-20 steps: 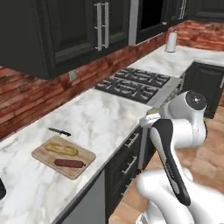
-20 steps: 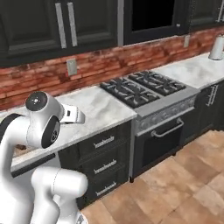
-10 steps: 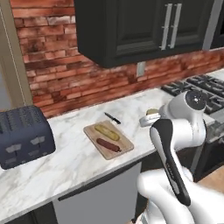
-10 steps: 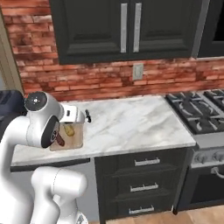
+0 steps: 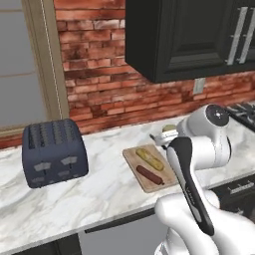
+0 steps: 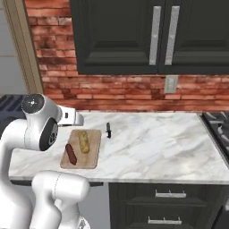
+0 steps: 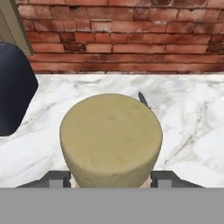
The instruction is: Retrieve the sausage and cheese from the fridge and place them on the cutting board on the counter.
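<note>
Above the counter (image 7: 192, 113), wide-spread fingers (image 7: 59, 178) clamp the cheese (image 7: 111, 138). Sausage (image 6: 71, 154) lies on the cutting board (image 6: 91, 156).

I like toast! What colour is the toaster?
Dark blue. The toaster shows best in the left base view.

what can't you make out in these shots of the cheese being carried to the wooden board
- Gripper: hand view, the pale yellow-tan round cheese puck hides its fingertips; it is closed on the puck.
- Dark blue toaster: hand view, cut off by the left edge.
- Small dark object on the marble counter: right base view, too small to identify.
- Light brown wooden cutting board: left base view, right side behind the white arm.
</note>
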Controlling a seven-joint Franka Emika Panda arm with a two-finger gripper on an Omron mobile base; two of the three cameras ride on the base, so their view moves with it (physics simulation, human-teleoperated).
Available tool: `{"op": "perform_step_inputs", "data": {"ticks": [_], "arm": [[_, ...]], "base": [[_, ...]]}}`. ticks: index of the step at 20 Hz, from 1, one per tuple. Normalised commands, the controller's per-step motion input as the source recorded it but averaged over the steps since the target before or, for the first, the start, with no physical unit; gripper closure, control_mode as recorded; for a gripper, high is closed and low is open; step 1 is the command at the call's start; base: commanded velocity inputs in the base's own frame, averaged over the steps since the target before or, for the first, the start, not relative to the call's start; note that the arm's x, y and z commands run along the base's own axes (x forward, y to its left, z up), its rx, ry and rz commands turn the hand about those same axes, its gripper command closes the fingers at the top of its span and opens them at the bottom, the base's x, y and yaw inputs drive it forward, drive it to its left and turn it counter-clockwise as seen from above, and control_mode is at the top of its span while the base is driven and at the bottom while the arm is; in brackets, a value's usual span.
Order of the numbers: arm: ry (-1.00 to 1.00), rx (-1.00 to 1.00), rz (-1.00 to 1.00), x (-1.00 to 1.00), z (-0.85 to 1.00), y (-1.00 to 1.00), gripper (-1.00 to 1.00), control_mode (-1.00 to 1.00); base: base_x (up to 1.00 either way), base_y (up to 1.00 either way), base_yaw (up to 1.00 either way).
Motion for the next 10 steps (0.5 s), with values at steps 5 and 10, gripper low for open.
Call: {"op": "perform_step_inputs", "data": {"ticks": [5,10], "arm": [[0.00,0.00,0.00,0.00,0.00,0.00,1.00,1.00],[0.00,0.00,0.00,0.00,0.00,0.00,1.00,1.00]], "base": [[0.24,-0.21,0.31],[0.01,-0.04,0.05]]}}
